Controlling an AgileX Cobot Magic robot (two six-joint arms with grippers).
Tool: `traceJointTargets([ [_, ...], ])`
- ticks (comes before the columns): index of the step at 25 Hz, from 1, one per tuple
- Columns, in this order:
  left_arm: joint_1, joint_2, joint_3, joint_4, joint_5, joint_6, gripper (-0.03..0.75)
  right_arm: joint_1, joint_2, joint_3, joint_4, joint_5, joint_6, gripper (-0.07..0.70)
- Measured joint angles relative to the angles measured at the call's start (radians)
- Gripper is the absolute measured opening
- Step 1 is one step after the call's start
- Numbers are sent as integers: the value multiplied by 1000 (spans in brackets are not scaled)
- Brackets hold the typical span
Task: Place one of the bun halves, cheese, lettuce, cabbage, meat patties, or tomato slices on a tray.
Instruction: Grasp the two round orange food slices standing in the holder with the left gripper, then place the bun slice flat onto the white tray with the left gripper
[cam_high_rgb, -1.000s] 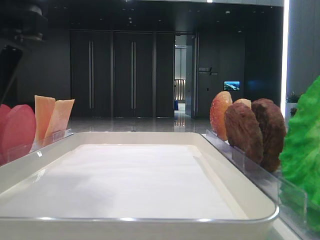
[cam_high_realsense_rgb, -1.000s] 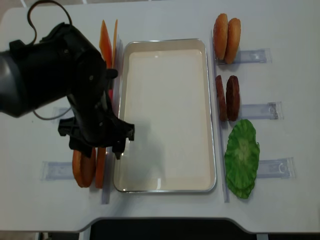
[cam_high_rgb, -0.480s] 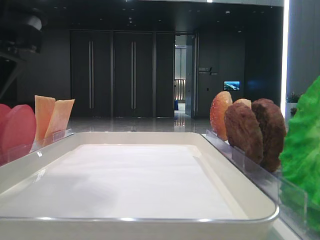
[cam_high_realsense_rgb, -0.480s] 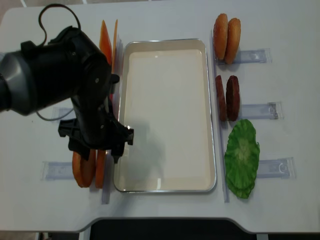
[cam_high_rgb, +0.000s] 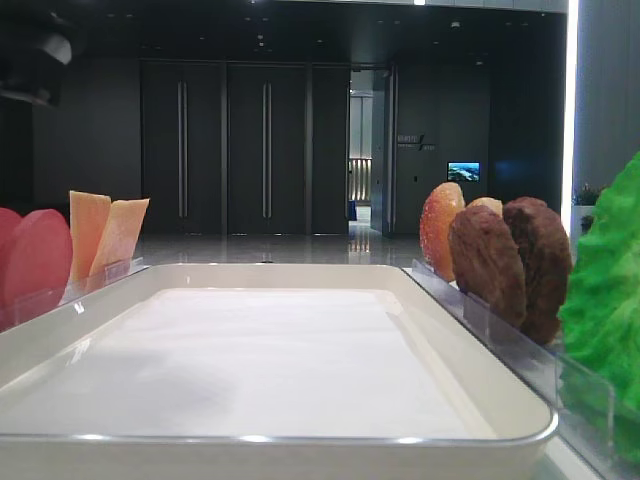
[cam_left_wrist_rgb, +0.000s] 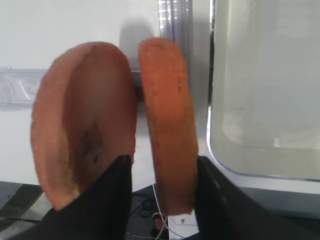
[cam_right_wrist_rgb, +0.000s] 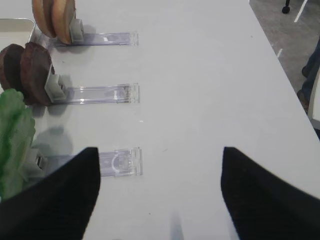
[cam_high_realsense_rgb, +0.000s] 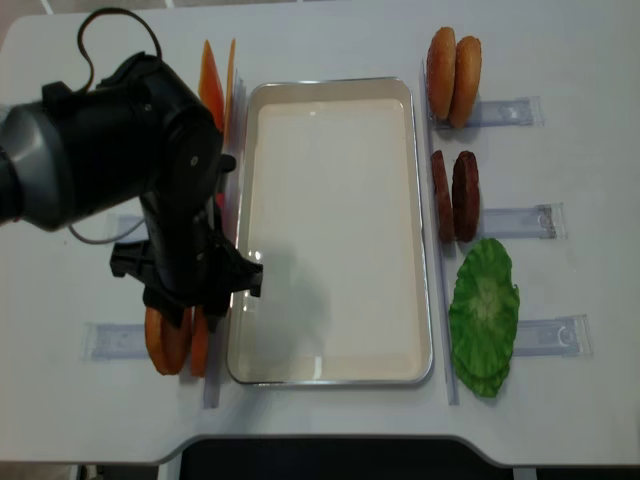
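Note:
My left gripper (cam_left_wrist_rgb: 164, 165) is open around a bun half (cam_left_wrist_rgb: 167, 110) that stands on edge in its holder left of the white tray (cam_high_realsense_rgb: 330, 83). The right finger touches it and a thin gap shows at the left finger (cam_left_wrist_rgb: 107, 200). A second bun half (cam_left_wrist_rgb: 82, 125) stands just outside. The arm (cam_high_realsense_rgb: 130, 170) hides the jaws from above. Tomato slices (cam_high_rgb: 35, 260) and cheese (cam_high_rgb: 105, 235) stand along the tray's left side. Two more buns (cam_high_realsense_rgb: 455, 75), meat patties (cam_high_realsense_rgb: 453, 195) and lettuce (cam_high_realsense_rgb: 484, 310) line its right. Cabbage is out of view. My right gripper (cam_right_wrist_rgb: 160, 200) hangs open over bare table.
Clear plastic holders (cam_right_wrist_rgb: 107, 93) lie on the white table to the right of the food. The table's near edge (cam_high_realsense_rgb: 320, 450) runs close below the tray. A cable (cam_high_realsense_rgb: 95, 25) loops off the left arm.
The left arm has shifted slightly toward the near edge over the left bun halves. Nothing else has moved.

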Motion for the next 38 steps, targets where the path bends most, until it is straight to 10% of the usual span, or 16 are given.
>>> traceJointTargets([
  [7, 0, 0, 0, 17, 5, 9, 148, 0, 0, 0, 0, 0, 0, 485],
  [38, 57, -262, -1, -112, 26, 59, 139, 0, 0, 0, 0, 0, 0, 485],
])
